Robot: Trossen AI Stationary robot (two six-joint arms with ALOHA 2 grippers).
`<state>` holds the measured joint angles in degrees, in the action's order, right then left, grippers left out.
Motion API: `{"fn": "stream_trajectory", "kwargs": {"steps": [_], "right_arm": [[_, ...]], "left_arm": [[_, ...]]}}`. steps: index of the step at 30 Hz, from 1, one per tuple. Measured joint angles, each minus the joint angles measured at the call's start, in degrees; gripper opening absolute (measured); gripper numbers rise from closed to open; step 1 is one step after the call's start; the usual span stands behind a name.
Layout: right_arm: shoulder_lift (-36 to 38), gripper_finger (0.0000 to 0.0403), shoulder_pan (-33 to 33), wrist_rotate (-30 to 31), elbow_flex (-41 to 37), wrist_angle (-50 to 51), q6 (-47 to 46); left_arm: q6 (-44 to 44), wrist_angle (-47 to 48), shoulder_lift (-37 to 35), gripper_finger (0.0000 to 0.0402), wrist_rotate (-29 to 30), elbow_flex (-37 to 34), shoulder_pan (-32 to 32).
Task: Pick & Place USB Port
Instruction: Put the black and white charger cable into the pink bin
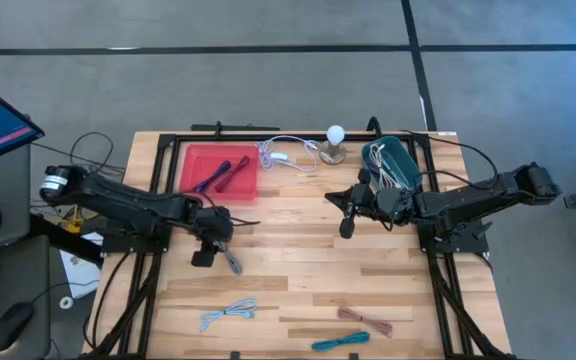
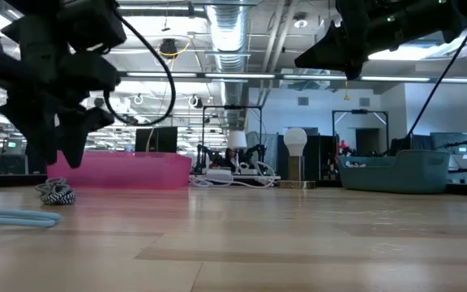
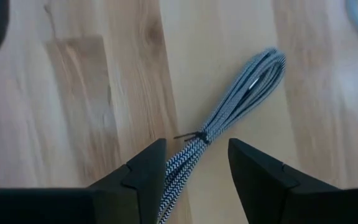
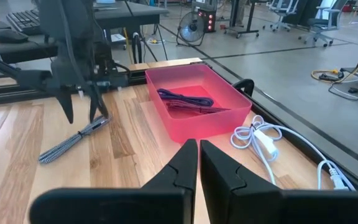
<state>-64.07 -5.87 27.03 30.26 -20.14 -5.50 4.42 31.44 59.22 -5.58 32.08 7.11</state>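
A: High view. What surrounds the work?

B: Red tray point(image 1: 218, 172) holding dark cables, white charger cable point(image 1: 286, 156), bulb on a stand point(image 1: 335, 140), teal bin point(image 1: 396, 163) along the table's far side; light blue cable point(image 1: 228, 312), brown cable point(image 1: 365, 319) and teal cable point(image 1: 340, 342) on the near side. The braided grey cable point(image 1: 231, 260) lies just beside the left gripper point(image 1: 204, 254), on bare wood.

A: Low view?

B: Left gripper point(image 2: 59, 154) hangs above the bundle point(image 2: 56, 193), fingers spread, not touching it.

A: Left wrist view?

B: Cable point(image 3: 229, 118) lies flat, one end between the released fingers point(image 3: 143, 171).

A: Right wrist view?

B: Right gripper point(image 4: 199, 155) clenched on nothing, raised, facing the tray point(image 4: 194, 102); cable point(image 4: 73, 140) beneath the left gripper point(image 4: 82, 112).
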Motion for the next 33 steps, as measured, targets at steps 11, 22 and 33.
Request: {"fn": "stream_trajectory", "kwargs": {"steps": [11, 22, 33], "right_arm": [[0.0, 0.001, 0.0, 0.0, 0.02, 0.0, -0.11], [0.0, 0.001, 0.0, 0.0, 0.02, 0.13, -0.09], [0.0, 0.001, 0.0, 0.0, 0.04, 1.05, -0.09]], "left_arm": [[-0.02, 0.04, 8.02, 0.0172, 0.0, 0.0, 0.0], [-0.04, -0.2, 12.16, 0.0149, 0.27, 0.26, -0.03], [-3.59, 0.43, 8.68, 0.0017, -0.84, -0.24, -0.11]]}}
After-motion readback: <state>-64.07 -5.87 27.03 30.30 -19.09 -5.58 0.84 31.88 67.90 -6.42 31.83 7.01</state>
